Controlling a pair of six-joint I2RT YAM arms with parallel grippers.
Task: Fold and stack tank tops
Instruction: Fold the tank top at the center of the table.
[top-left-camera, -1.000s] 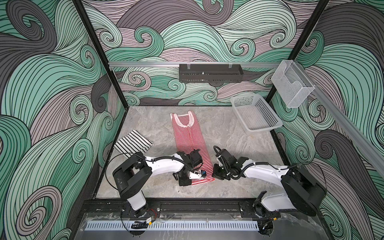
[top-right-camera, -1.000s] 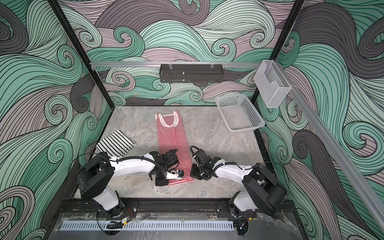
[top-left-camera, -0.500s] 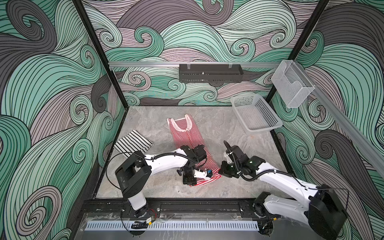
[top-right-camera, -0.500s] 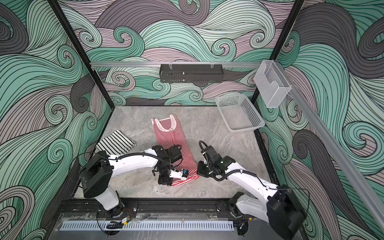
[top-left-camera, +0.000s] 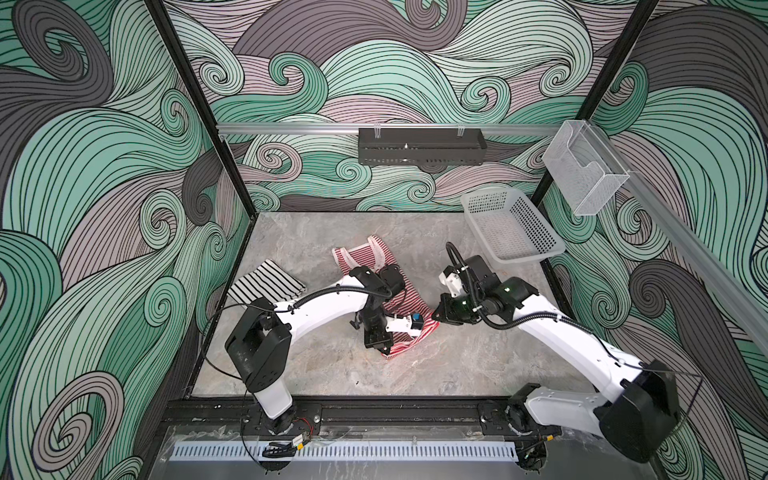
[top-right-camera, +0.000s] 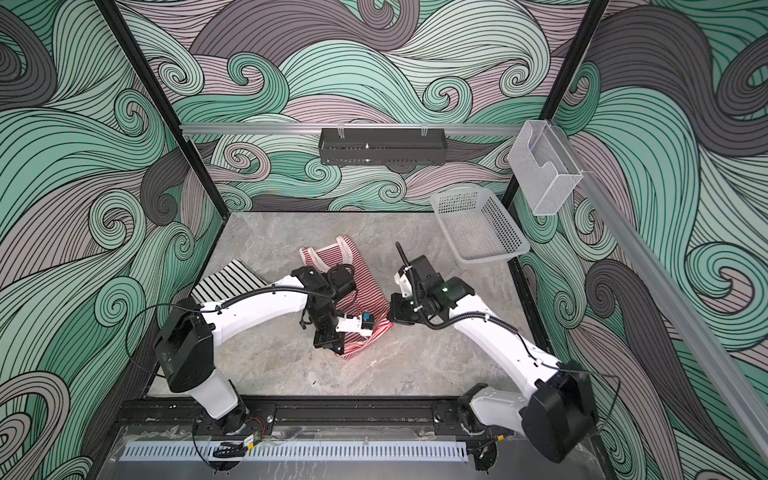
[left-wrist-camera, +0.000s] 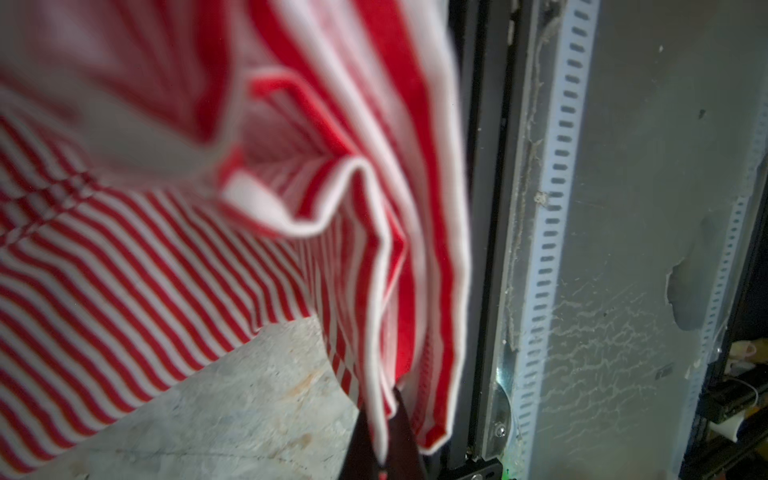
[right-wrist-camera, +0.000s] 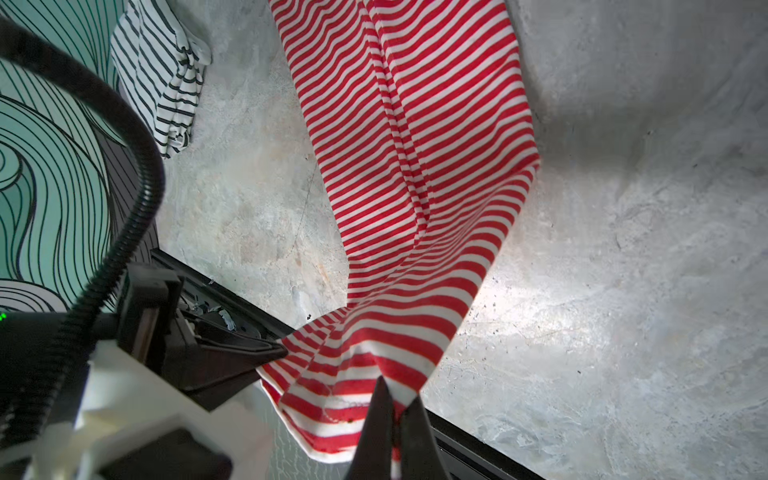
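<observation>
One top folded, the red one in mid-fold
My black-and-white tank top lies folded at the left edge of the counter, so that half looks done. The red-and-white tank top is in the middle, narrowed lengthwise, its neck end resting on the counter and its hem end raised. My left jaws and my right jaws each pinch a hem corner. What I judge is left: carry the hem over to the neck, then stack it on the black-and-white one
</observation>
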